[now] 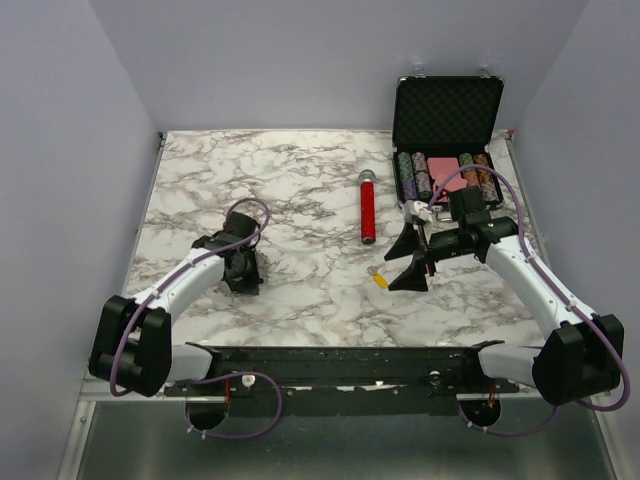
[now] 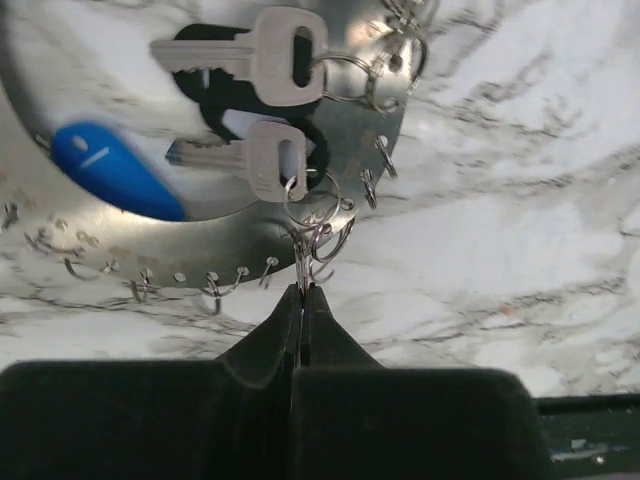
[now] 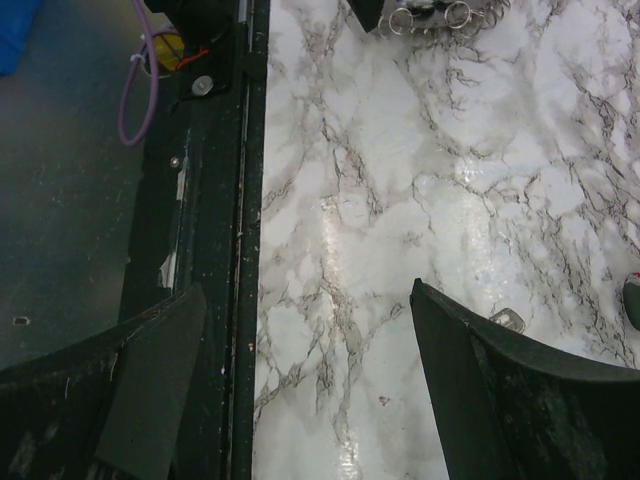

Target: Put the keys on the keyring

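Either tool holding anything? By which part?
Left tool pinches a small wire loop at the keyring rim. Right tool is open, holding nothing.

from above, my left claw (image 1: 243, 268) covers the keyring, so none of it shows there. at my left wrist the keyring (image 2: 350, 125) runs off the top and left edges, and its blue tag (image 2: 115, 170) is blurred. i cannot tell whether i pinch one small loop (image 2: 305, 245) or several. both fingers (image 3: 500, 400) of my right claw (image 3: 305, 290) are cut by the bottom edge; a key (image 3: 508, 320) peeks from behind one, mostly hidden. the yellow key (image 1: 380, 282) is too small from above for detail.
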Robot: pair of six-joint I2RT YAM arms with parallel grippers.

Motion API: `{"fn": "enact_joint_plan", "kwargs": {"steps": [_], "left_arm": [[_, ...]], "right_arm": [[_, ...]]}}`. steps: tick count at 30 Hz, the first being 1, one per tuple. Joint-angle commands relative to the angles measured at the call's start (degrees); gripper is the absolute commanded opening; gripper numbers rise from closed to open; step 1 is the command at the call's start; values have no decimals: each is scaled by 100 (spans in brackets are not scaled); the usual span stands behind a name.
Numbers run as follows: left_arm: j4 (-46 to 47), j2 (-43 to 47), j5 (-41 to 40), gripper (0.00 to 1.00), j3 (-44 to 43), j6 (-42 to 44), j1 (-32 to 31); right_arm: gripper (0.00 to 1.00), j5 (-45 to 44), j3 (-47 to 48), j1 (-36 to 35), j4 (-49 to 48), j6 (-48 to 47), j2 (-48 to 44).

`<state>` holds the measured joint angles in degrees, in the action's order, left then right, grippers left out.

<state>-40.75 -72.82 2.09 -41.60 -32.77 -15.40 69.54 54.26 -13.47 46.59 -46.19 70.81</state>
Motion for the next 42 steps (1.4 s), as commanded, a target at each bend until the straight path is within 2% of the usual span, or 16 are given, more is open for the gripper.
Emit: {"fn": "enact_joint_plan", "kwargs": {"steps": [1,5,8,11,13,17,24,31,37,42], "left_arm": [[409,-504,643,0,-435,-703,-788],[489,-1067,548,5,-918,-906,-1254],[375,-1138,416,23,-1191,-924,-1404],[209,-815,328,41,-1245,-845,-1431],[138,-438,214,50,-1184,-783,-1431],[85,415,-312,60,-851,-652,-1335],[567,1611,-209,54,467,-914,123],[858,2456,-59,53,1303,-1284,1011],[920,2273,-51,52,1488,-1187,1232],[1464,1790,265,53,1594,-1161,1285]], "right_arm": [[91,183,102,12,79,-100,-32],[92,157,102,12,78,-83,-40],[92,139,102,12,78,-83,-40],[92,139,102,12,78,-83,-23],[92,148,102,12,78,-91,-23],[92,174,102,12,79,-91,-14],[92,157,94,12,61,-91,12],[92,157,85,20,43,-65,39],[92,165,94,3,43,-65,30],[92,165,93,11,61,-83,30]]}}
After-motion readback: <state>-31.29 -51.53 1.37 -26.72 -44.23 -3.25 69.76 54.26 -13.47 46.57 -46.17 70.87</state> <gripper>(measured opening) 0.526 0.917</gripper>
